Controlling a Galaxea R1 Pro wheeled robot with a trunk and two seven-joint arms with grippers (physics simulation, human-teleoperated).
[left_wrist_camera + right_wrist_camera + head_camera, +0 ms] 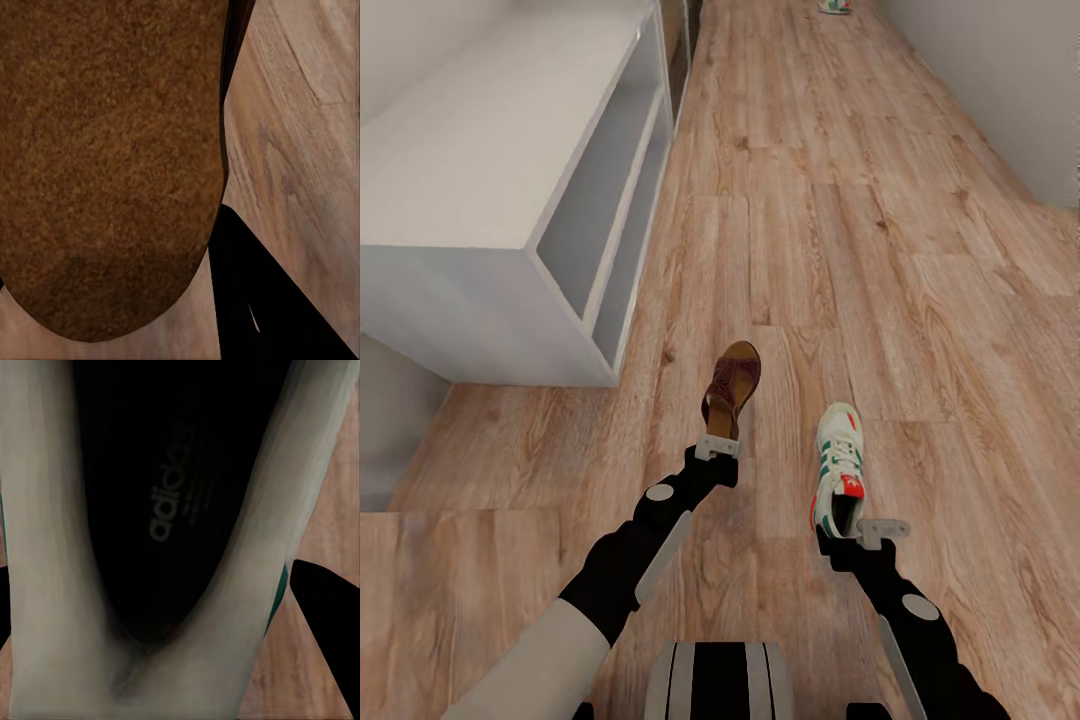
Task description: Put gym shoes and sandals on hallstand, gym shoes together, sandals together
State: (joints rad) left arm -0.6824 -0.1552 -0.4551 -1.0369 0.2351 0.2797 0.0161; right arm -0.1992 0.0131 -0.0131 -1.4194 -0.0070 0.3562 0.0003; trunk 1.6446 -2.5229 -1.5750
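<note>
Home corridor: plank floor (920,250), hallstand (480,130)

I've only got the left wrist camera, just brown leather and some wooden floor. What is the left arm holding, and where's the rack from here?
Observer: The left gripper holds one brown sandal by its heel end, toe pointing ahead.
Operator: And the rack?
Observer: The white hallstand stands ahead on the robot's left, its open shelves facing the corridor.
Operator: What about the right arm?
Observer: The right gripper has its jaws on the heel of a gym shoe.
</note>
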